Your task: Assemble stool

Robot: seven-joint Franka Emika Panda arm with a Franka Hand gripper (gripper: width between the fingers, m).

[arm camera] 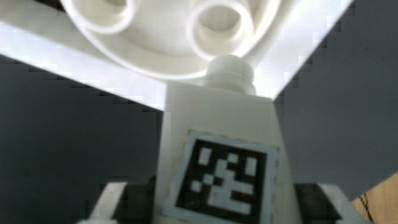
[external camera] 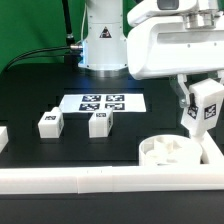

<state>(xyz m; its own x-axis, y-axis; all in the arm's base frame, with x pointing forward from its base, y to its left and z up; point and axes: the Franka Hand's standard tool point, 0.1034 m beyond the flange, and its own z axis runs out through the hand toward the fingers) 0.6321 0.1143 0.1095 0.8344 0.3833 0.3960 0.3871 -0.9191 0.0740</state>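
Seat disc (external camera: 168,150) noted flat on the table (external camera: 30,95), toward the exterior view's right, just behind the front border rail (external camera: 90,180). No leg seen seated in it. Checked against the wrist view: seat disc (arm camera: 169,30) showing two round sockets, both empty.

Counted four legs.
- Held leg (external camera: 207,110): above the seat and slightly to its right in the exterior view, apart from it, roughly upright, tag facing the camera. In the wrist view, held leg (arm camera: 222,130) with its peg end aimed at the seat's rim, not yet in a socket.
- Left loose leg (external camera: 50,122) and middle loose leg (external camera: 100,122): lying on the table just in front of the marker board (external camera: 103,102), well apart from the seat.
- Fourth leg: also loose, cut off at the exterior view's left edge.

Judged early in the task: none of four legs mounted, first one lifted and brought over the seat. Left to do: line up peg with a socket, seat it, then repeat for the three loose legs.

Gripper (external camera: 202,98) hanging down from the wrist at the exterior view's right, pointing at the table. Fingers (arm camera: 118,203) set narrow, clamped on either side of the held leg's tagged body. Arm base (external camera: 103,45) behind the marker board.
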